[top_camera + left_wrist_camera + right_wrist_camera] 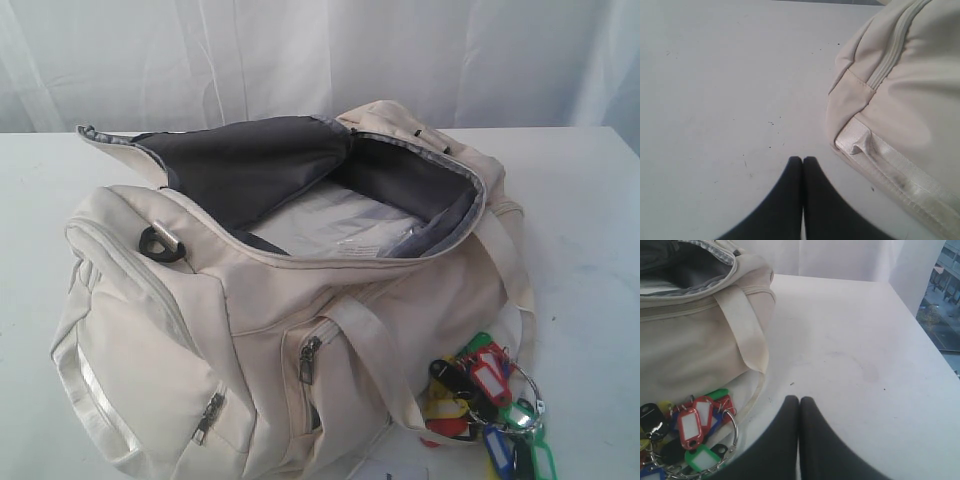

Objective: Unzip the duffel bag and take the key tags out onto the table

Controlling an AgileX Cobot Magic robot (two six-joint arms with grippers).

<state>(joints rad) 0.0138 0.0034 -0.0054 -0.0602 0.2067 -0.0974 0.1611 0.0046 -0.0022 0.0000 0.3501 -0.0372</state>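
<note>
On the table [590, 250], centre of scene: the duffel bag [300, 310] sits with its main zip open. The top flap is folded back toward the far left, and the dark grey lining [250, 160] is exposed. Pale, crinkled contents show inside the opening.

- Black D-ring [158, 240] is on the bag's left shoulder.
- Two pocket zipper pulls [310, 358] on the near face are closed.
- Key tags [485, 400] are outside the bag at its near right corner. The bunch lies on the tabletop and touches the bag's lower edge, just beside a webbing strap [365, 350]. Red, green, blue, yellow and black tags hang on metal rings.
- Left gripper [802, 160]: fingertips pressed together, nothing between them. It is over bare table, near the bag's left end but apart from it.
- Right gripper [799, 399]: fingertips likewise clenched on nothing. It is over bare table just right of the tags and not touching them.
- Neither gripper appears in the exterior view.
</note>
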